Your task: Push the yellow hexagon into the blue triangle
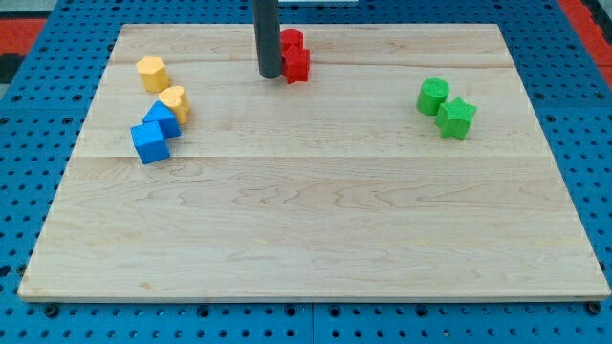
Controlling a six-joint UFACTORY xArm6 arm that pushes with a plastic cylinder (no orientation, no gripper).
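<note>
The yellow hexagon (151, 73) lies near the board's top left. Below and to its right is a second yellow block, heart-like (176, 101), which touches the blue triangle (163, 118). A blue cube (150, 142) sits against the triangle's lower left. My tip (270, 75) rests on the board at the view's top centre, right beside the left side of a red block (297, 65). It is far to the right of the yellow hexagon and the blue blocks.
A second red block (292, 40) sits just above the first, partly behind the rod. A green cylinder (432, 96) and a green star (457, 118) lie together at the right. The wooden board (316, 229) is ringed by blue pegboard.
</note>
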